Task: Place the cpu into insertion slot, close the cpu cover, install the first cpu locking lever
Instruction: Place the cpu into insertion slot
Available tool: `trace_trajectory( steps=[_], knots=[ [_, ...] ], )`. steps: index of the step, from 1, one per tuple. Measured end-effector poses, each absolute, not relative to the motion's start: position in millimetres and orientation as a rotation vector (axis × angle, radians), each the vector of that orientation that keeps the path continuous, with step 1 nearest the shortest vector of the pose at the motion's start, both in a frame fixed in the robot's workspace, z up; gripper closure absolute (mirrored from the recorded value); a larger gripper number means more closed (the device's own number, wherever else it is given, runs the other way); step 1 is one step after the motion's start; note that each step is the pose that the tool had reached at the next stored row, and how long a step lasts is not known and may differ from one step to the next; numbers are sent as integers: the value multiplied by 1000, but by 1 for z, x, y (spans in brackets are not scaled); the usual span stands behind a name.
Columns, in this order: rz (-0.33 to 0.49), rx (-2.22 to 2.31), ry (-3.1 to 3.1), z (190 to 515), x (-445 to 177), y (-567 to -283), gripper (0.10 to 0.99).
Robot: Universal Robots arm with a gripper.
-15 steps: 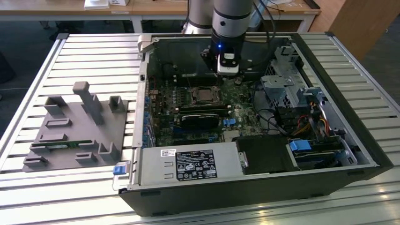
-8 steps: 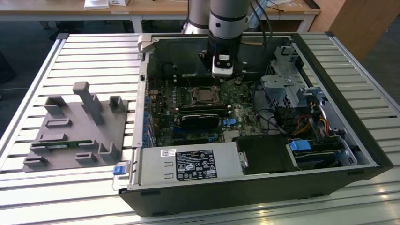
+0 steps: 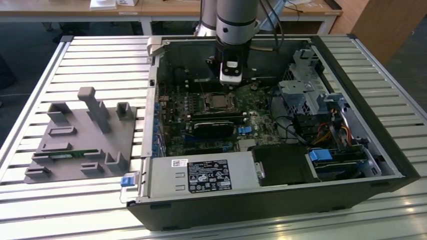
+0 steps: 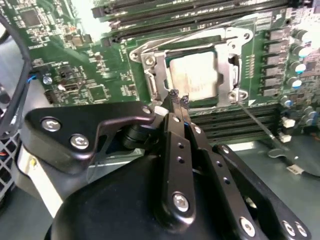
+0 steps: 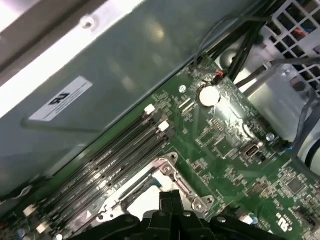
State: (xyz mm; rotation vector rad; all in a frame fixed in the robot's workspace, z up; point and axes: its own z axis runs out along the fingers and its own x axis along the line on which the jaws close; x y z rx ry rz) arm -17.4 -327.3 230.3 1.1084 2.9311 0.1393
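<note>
On a slatted aluminium table (image 3: pixel 100 55), w/ wooden desks (image 3: pixel 167 9) and a dark floor (image 3: pixel 27 30) behind it, there's an open PC case (image 3: pixel 373 150) lying on its side, guts up. At the exterior view's left, a grey plastic fixture block (image 3: pixel 80 145) w/ posts and pockets sits on the slats just beside the case. Inside you've got the green motherboard (image 4: pixel 100 65), the PSU (image 3: pixel 200 175) along the near wall, and a tangle of cables at the exterior view's right. The arm drops straight down from the far side, and the gripper (image 3: pixel 230 85) hangs over the board just behind the socket area. Now the good bit: in the second wrist view the cpu (image 4: pixel 192 80) is sitting flat in the insertion slot (image 4: pixel 223 62), pale silver-grey face up, a bit smudgy and glarey. The cpu cover (image 4: pixel 159 75), a thin shiny metal frame, looks folded down around it so the chip shows through the window. A locking lever (image 4: pixel 260 125), just a thin wire rod, runs off from the cover's corner and across the black RAM slots (image 4: pixel 240 125), so it doesn't look tucked in. Gripper's black fingers (image 4: pixel 172 125) are pinched together w/ nothing between them afaict, tips right at the cover's near edge; can't tell if they actually touch it. The first wrist view has the same closed tips over the socket, plus a coin cell battery (image 5: pixel 209 95) further up the board.
</note>
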Motion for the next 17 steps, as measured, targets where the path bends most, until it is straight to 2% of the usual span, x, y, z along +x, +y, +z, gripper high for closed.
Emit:
trace_trajectory(
  steps=[17],
  knots=[
    [135, 1108, 2930, 214, -48, -327, 980]
  ],
)
